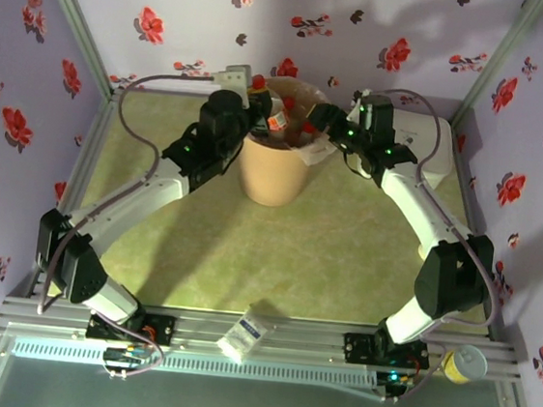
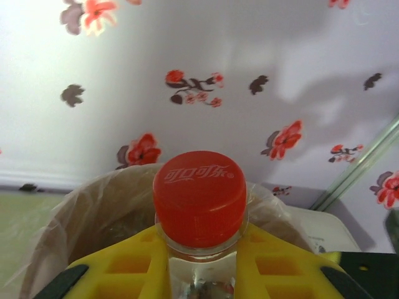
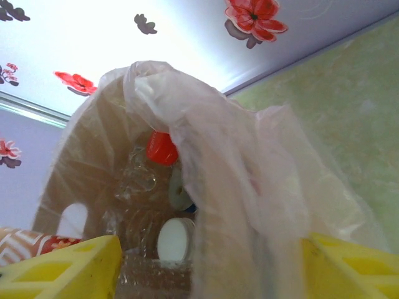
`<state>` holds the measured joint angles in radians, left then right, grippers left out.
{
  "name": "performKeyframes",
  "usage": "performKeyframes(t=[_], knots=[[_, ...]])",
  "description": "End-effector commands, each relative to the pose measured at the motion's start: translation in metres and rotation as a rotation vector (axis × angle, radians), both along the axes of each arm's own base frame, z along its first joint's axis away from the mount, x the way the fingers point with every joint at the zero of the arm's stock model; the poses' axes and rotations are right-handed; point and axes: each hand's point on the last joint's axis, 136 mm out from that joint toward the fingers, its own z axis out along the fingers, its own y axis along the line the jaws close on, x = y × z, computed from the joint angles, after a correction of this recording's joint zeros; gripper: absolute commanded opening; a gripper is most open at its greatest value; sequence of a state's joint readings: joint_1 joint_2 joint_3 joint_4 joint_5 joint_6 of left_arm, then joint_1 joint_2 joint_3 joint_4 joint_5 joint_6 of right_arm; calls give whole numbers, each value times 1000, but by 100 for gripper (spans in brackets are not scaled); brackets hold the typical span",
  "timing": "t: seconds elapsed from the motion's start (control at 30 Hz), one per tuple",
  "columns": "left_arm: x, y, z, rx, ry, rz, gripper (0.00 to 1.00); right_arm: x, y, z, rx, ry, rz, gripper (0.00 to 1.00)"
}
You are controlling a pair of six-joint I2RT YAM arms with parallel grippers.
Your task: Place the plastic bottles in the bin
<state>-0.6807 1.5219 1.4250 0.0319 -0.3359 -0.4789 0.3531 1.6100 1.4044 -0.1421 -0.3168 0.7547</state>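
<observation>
A clear plastic bottle with a red cap [image 2: 199, 196] stands between the yellow fingers [image 2: 118, 268] of my left gripper [image 2: 199, 252], which is shut on its neck. This gripper [image 1: 261, 103] hangs at the left rim of the tan-orange bin [image 1: 273, 170], just above its bag-lined mouth [image 2: 93, 205]. My right gripper [image 1: 319, 123] is at the bin's right rim, open. Its yellow fingers [image 3: 75, 265] stand wide apart, with a fold of the clear bag [image 3: 237, 187] hanging between them. Inside the bin lie bottles with a red cap [image 3: 162, 148] and a white cap [image 3: 173, 242].
A flat white square box [image 1: 423, 147] sits behind the right arm. A small white and blue packet [image 1: 243, 335] lies on the front rail, and a round cup [image 1: 466, 363] stands at the front right. Flowered walls close in the green table [image 1: 343, 260].
</observation>
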Motion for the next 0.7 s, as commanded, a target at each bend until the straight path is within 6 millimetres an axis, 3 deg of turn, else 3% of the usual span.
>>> performKeyframes(t=[0.0,0.1,0.27,0.4,0.67], knots=[[-21,10,-121,189,380,-85,13,-5,4,31,42,-61,19,72],[-10,21,-103,126,356,-85,15,-5,6,32,46,-63,27,72],[7,35,-83,56,343,-119,45,-6,10,38,48,-74,38,72],[14,49,-67,84,310,-102,61,-7,10,40,41,-79,42,72],[15,75,14,52,138,-101,78,-6,8,50,8,-108,44,73]])
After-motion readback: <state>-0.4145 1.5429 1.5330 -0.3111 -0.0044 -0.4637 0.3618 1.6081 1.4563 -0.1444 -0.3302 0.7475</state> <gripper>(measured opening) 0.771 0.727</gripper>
